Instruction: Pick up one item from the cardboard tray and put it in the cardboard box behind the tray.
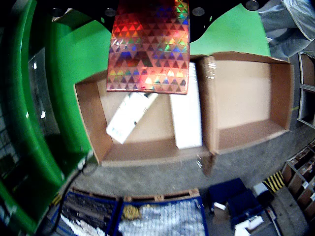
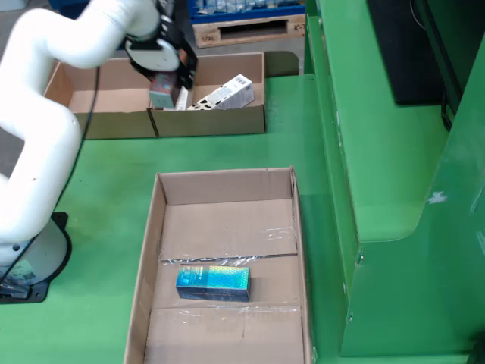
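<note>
- Fixed view: white arm [image 2: 45, 114] reaches from its base at lower left up to the far cardboard boxes at the top of the frame.
- Claw [image 2: 163, 76] sits over the far box pair, carrying a red shiny box [image 2: 161, 92] that hangs just above the divider between the two compartments.
- Claw-mounted view: red shiny box [image 1: 149, 46] fills the top centre, holographic triangle pattern, held from above. The claw's grip parts are hidden behind it, so how it holds cannot be told; the box is plainly off the floor of the carton and carried.
- Below it, the far cardboard box [image 1: 93, 123] holds two white cartons: one tilted [image 1: 129, 117], one lying straight [image 1: 187, 115] along the divider wall.
- Neighbouring compartment [image 1: 280, 88], to the right in this view, has a bare cardboard floor.
- Fixed view: the tilted white carton [image 2: 223, 95] shows in the right compartment, beside the red box.
- Near cardboard tray [image 2: 151, 250] lies on the green worktop [image 2: 98, 197], well apart from the claw.
- One blue-teal shiny box [image 2: 213, 283] lies flat in the tray, toward its near half.
- Green machine housing [image 2: 394, 152] runs along the right of the fixed view.
- Wooden pallet [image 2: 242, 30] sits behind the far boxes.
</note>
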Controlling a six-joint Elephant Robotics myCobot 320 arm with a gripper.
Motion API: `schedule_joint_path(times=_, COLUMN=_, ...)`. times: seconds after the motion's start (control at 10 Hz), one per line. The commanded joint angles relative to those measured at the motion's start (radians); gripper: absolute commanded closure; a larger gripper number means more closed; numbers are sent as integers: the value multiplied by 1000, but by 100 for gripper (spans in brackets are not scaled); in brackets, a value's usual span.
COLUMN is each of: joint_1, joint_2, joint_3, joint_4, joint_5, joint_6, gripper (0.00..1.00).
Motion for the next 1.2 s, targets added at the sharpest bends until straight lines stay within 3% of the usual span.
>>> schedule_joint_path(times=0.0, joint_1=186, joint_2=-199, joint_3=-307, joint_4=1082, joint_5=-910, joint_6=19, gripper=100)
schedule_joint_path(times=0.1, joint_1=208, joint_2=-262, joint_3=-307, joint_4=1081, joint_5=-916, joint_6=100, gripper=100)
schedule_joint_path(times=0.2, joint_1=225, joint_2=-274, joint_3=-307, joint_4=1081, joint_5=-916, joint_6=322, gripper=100)
schedule_joint_path(times=0.3, joint_1=314, joint_2=-298, joint_3=-307, joint_4=1081, joint_5=-916, joint_6=96, gripper=100)
schedule_joint_path(times=0.6, joint_1=327, joint_2=-297, joint_3=-307, joint_4=1081, joint_5=-917, joint_6=113, gripper=100)
schedule_joint_path(times=0.7, joint_1=327, joint_2=-297, joint_3=-307, joint_4=1081, joint_5=-917, joint_6=-141, gripper=100)
schedule_joint_path(times=0.8, joint_1=327, joint_2=-297, joint_3=-307, joint_4=1081, joint_5=-917, joint_6=117, gripper=100)
schedule_joint_path(times=1.1, joint_1=327, joint_2=-297, joint_3=-307, joint_4=1081, joint_5=-917, joint_6=88, gripper=100)
